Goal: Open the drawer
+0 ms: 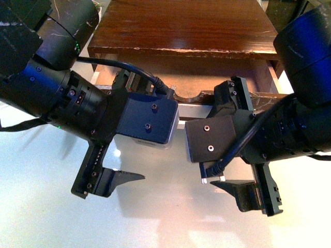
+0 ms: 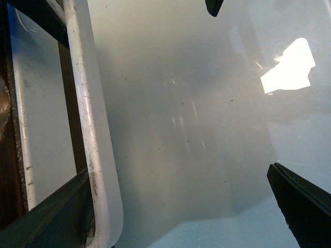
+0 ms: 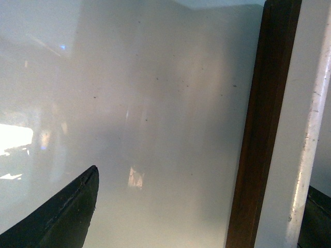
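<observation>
The wide, shallow dark-brown wooden drawer [image 1: 199,96] sits partway out from under the dark-brown wooden cabinet top [image 1: 181,26]. Its pale inside shows, w/ a half-round notch in the front edge, right betw. the two arms.

The left gripper [image 1: 133,129] is spread wide. One finger is hooked behind the long white bar handle [image 2: 90,129]; the other hangs out over the glossy white tabletop [image 1: 165,222], touching nothing. The right gripper [image 1: 221,137] is spread wide too, hooked the same way further along the bar. Neither one clamps it.

I'd say the pull itself is the step in hand, w/ more travel left. Next move prob. needs both arms drawing back toward the robot together and evenly, so the drawer doesn't skew & the hooked fingers don't slip off the bar.

The front view shows how far the drawer is out, but the arm bodies hide parts of the handle. The wrist views give the reverse. They show the scuffed bar w/ a dark finger behind it, plus a brown strip of the drawer front in the right wrist view, and nothing of the opening.
</observation>
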Robot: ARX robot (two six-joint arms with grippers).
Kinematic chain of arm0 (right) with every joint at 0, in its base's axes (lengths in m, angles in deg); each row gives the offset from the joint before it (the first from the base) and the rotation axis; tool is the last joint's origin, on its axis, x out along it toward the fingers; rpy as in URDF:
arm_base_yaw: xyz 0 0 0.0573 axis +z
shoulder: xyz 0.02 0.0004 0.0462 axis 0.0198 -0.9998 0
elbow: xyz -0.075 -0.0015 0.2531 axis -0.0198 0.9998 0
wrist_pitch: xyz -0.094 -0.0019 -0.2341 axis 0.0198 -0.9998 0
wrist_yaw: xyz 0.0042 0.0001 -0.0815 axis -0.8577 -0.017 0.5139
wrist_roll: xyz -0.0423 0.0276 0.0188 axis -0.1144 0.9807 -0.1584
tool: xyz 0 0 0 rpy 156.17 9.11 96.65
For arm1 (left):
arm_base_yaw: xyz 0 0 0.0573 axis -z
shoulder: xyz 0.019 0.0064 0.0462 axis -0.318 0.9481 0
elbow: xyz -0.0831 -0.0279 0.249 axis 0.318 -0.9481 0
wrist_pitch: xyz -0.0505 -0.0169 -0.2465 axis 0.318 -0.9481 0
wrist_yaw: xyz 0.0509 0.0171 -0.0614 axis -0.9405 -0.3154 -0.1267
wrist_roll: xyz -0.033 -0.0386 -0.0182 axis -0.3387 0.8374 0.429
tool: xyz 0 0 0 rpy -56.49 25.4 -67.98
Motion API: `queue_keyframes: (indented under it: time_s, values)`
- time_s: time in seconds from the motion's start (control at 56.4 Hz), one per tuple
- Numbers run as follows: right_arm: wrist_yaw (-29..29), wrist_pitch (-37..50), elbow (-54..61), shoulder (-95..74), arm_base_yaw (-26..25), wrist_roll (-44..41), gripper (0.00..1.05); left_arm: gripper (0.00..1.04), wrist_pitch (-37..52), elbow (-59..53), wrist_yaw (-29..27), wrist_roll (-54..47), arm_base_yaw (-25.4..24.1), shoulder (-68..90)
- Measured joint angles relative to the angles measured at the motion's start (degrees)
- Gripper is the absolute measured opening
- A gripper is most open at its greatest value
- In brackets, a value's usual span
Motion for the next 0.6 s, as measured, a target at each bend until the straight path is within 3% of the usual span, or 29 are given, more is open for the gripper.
queue_keyframes:
  time_s: [0.603]
  values:
    - [2.6,3.9,7.5,3.5,4.0,1.9,0.96,0.96,4.1,-9.1,0.0,1.7,1.0,-5.1]
